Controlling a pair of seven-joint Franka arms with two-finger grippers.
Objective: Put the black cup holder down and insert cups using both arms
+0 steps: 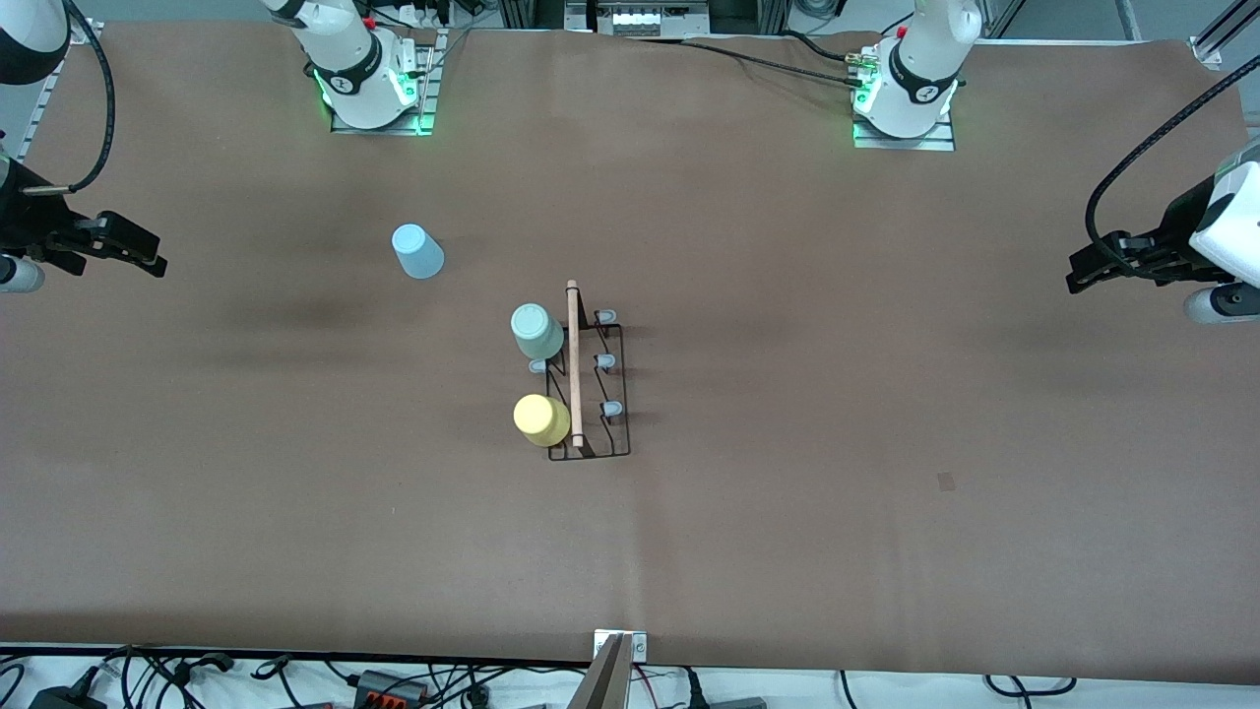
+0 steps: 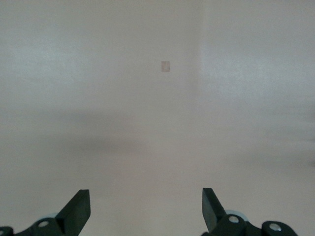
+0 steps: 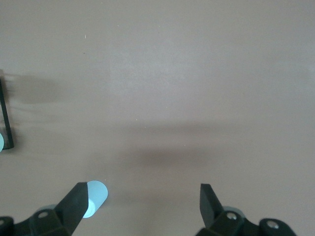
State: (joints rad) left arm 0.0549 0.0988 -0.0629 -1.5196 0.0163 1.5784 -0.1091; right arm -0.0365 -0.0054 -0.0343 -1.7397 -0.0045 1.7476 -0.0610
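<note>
The black cup holder [image 1: 594, 386] stands mid-table, its wooden rod handle [image 1: 574, 362] on top. A pale green cup [image 1: 536, 331] and a yellow cup [image 1: 541, 419] sit upside down on pegs on the side toward the right arm's end. Several pegs are bare. A light blue cup [image 1: 417, 251] stands upside down on the table, apart from the holder and farther from the front camera. My right gripper [image 1: 148, 258] hangs open and holds nothing, above the right arm's end; its wrist view shows the blue cup [image 3: 96, 196]. My left gripper [image 1: 1078, 278] is open and holds nothing, over the left arm's end.
Brown paper covers the table [image 1: 787, 512]. A small dark patch [image 1: 946, 482] marks it toward the left arm's end, also seen as a patch [image 2: 166, 66] in the left wrist view. A camera mount [image 1: 618, 650] sits at the table's near edge, among cables.
</note>
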